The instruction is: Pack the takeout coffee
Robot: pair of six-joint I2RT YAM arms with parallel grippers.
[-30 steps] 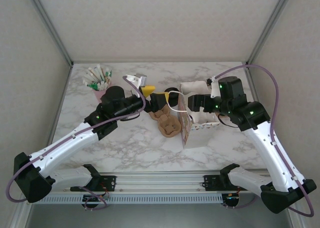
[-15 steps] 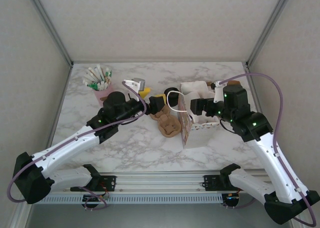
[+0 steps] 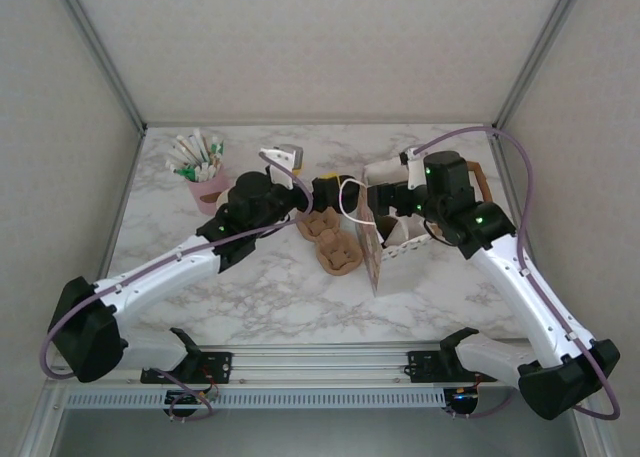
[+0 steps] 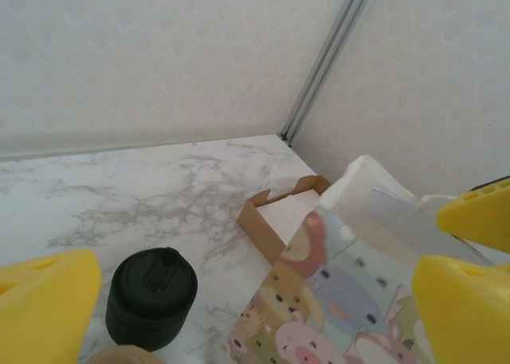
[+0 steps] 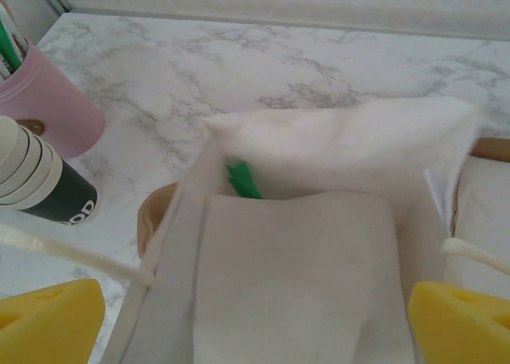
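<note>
The left pincer (image 4: 255, 300) gapes empty just beside the pig-printed bag (image 4: 335, 292). The right pincer (image 5: 255, 308) is spread wide over the bag's mouth, gripping nothing. Inside the bag I see white paper and a green scrap (image 5: 241, 181). Beside the bag stands a black cylinder (image 4: 151, 296). That is the lidded coffee, still unpacked, so the packing looks barely begun.

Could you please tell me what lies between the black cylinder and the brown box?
The stretch is bare: the left wrist view shows plain marble table between the black cylinder and the brown box.
</note>
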